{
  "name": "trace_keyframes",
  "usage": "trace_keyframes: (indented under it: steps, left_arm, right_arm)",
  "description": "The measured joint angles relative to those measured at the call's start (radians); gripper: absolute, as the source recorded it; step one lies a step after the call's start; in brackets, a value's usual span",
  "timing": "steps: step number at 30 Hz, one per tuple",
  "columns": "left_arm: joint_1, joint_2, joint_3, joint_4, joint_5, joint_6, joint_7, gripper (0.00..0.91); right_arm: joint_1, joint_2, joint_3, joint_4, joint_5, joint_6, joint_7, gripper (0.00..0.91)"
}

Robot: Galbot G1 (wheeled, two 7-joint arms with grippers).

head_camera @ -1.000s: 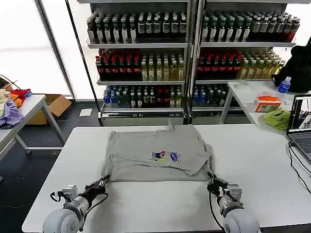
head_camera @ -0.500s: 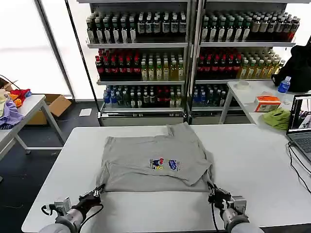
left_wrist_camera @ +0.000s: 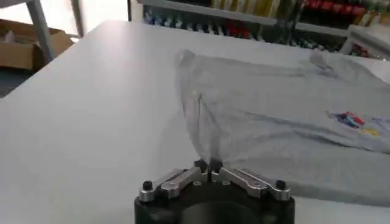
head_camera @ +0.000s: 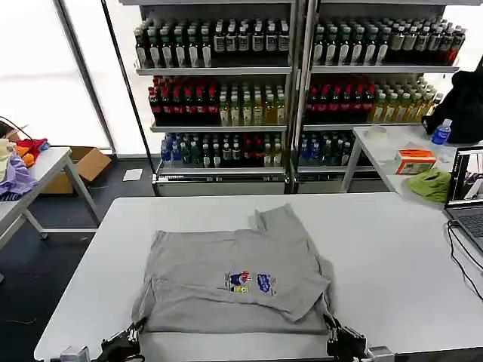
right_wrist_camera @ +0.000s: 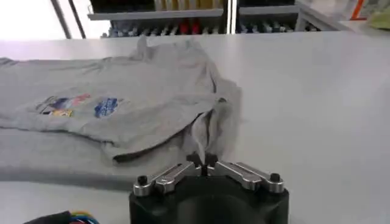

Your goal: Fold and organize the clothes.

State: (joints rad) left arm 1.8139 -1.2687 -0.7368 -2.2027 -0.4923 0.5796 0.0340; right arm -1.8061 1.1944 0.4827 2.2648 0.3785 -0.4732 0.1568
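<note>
A light grey short-sleeved shirt [head_camera: 234,275] with a small multicoloured chest print [head_camera: 251,282] lies partly folded on the white table [head_camera: 392,256], close to its near edge. My left gripper [head_camera: 134,333] is shut on the shirt's near left corner, and the cloth [left_wrist_camera: 256,115] rises in a pinched fold from its closed jaws [left_wrist_camera: 208,165]. My right gripper [head_camera: 332,330] is shut on the near right corner, where the fabric [right_wrist_camera: 122,91] bunches between its jaws [right_wrist_camera: 202,160].
Shelves of bottles [head_camera: 287,83] stand behind the table. A side table at right holds a lime-green cloth [head_camera: 430,183], an orange box [head_camera: 416,160] and a laptop [head_camera: 468,188]. Coloured garments [head_camera: 19,162] lie on a table at left, by a cardboard box [head_camera: 84,164].
Both grippers have drawn back toward the table's near edge, dragging the shirt with them; it now lies much closer to me.
</note>
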Motion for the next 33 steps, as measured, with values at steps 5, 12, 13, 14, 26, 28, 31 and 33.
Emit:
trace_keyframes:
  steps: [5,12,13,14,26,28,31,33]
  left_arm:
    - [0.034,-0.003,-0.023,-0.033,0.014,0.004,0.009,0.907]
    - [0.067,0.009,-0.080,-0.062,0.006,0.004,0.022,0.907]
    - [0.068,0.012,-0.091,-0.065,0.001,0.004,0.025,0.907]
    - [0.069,0.017,-0.106,-0.066,-0.006,0.004,0.028,0.907]
    - [-0.050,0.159,-0.215,0.008,-0.110,0.003,0.059,0.907]
    - [-0.089,0.195,-0.206,0.033,-0.126,0.003,0.069,0.907]
    - [-0.156,0.245,-0.178,0.083,-0.154,0.002,0.085,0.907]
    - [-0.210,0.274,-0.151,0.122,-0.169,0.001,0.096,0.907]
  right_arm:
    - [-0.014,-0.008,0.014,0.022,0.006,0.008,-0.006,0.907]
    - [0.007,-0.030,0.064,0.053,0.054,-0.002,-0.026,0.907]
    - [0.016,-0.035,0.074,0.054,0.064,-0.006,-0.029,0.907]
    - [0.025,-0.040,0.082,0.054,0.073,-0.011,-0.033,0.907]
    - [0.379,-0.140,0.089,-0.128,0.168,-0.074,-0.134,0.907]
    - [0.462,-0.145,0.068,-0.188,0.172,-0.079,-0.158,0.907]
    - [0.587,-0.147,0.025,-0.289,0.174,-0.086,-0.193,0.907]
    - [0.666,-0.143,-0.006,-0.360,0.172,-0.089,-0.216,0.907]
